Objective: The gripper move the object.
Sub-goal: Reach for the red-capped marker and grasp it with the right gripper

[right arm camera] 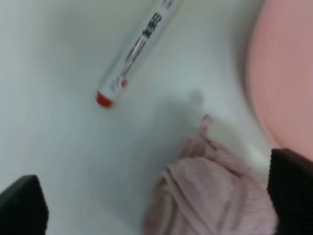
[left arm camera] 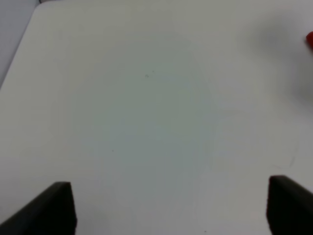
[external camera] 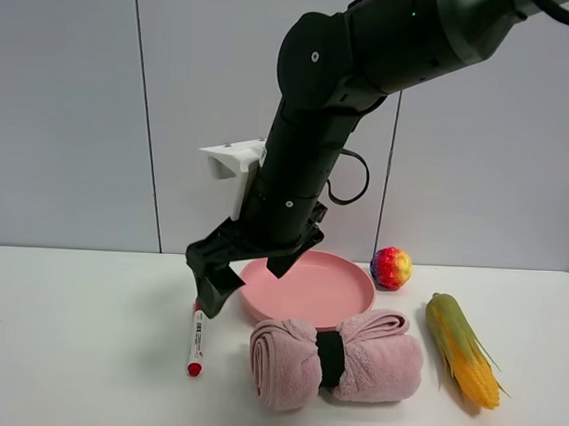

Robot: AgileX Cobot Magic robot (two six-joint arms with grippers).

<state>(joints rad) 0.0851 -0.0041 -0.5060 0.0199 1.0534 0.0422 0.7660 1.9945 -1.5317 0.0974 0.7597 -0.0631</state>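
The white marker pen with red ends lies on the white table, left of the rolled pink towel. My right gripper hangs open and empty above the table, between the pen and the pink plate, with one finger just above the pen's far end. The right wrist view shows the pen lying free beyond the open right gripper. My left gripper is open and empty over bare table and does not show in the exterior view.
A rainbow ball sits right of the plate. A corn cob lies at the right. The towel and plate also show in the right wrist view. A wall stands behind the table.
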